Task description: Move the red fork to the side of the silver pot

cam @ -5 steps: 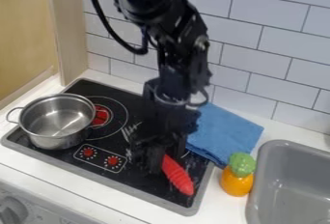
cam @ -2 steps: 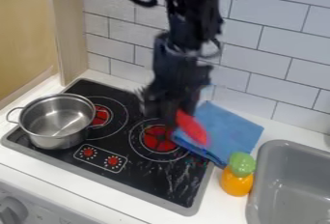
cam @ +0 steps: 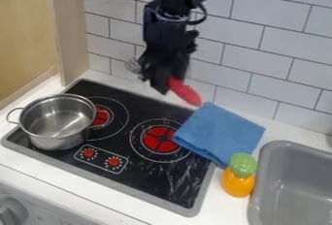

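Red and slanting, the fork (cam: 186, 92) is hanging in your gripper (cam: 162, 84), and you're gripping it, the jaws closing around its middle! It's sitting up over the back of the stove (cam: 156, 193), in front of the tiled wall (cam: 269, 54). Look at that line: its long axis is running from upper left to lower right of the view, the thick handle end pointing down and right, its tip showing just by the top corner of the blue cloth (cam: 220, 132). The thin, pale tines are poking out the other side, toward the upper left. And the silver pot (cam: 57, 122)? It's standing upright on the stove's left part, well apart from your fork, the handle pointing away from it.
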Action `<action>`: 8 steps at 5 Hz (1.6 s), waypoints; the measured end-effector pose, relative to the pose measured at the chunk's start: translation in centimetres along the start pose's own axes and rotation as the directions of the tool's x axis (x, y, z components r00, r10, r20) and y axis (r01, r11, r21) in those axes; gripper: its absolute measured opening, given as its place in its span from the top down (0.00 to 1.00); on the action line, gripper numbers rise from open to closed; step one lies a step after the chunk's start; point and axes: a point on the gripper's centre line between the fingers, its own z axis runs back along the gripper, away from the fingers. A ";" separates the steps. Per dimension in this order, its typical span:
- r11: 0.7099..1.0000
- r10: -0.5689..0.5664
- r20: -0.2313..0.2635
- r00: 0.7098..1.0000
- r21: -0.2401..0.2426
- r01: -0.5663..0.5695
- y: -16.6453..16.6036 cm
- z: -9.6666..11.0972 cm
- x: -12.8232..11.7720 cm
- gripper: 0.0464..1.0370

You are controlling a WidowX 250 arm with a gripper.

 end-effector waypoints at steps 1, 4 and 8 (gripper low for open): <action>0.998 0.057 0.002 0.998 0.014 -0.057 -0.3 -0.8 1.6 0.71; 0.981 0.172 -0.009 0.985 0.090 -0.171 0.6 -4.9 3.3 0.71; 0.967 0.202 0.053 0.978 0.148 -0.208 0.0 -6.6 4.8 0.71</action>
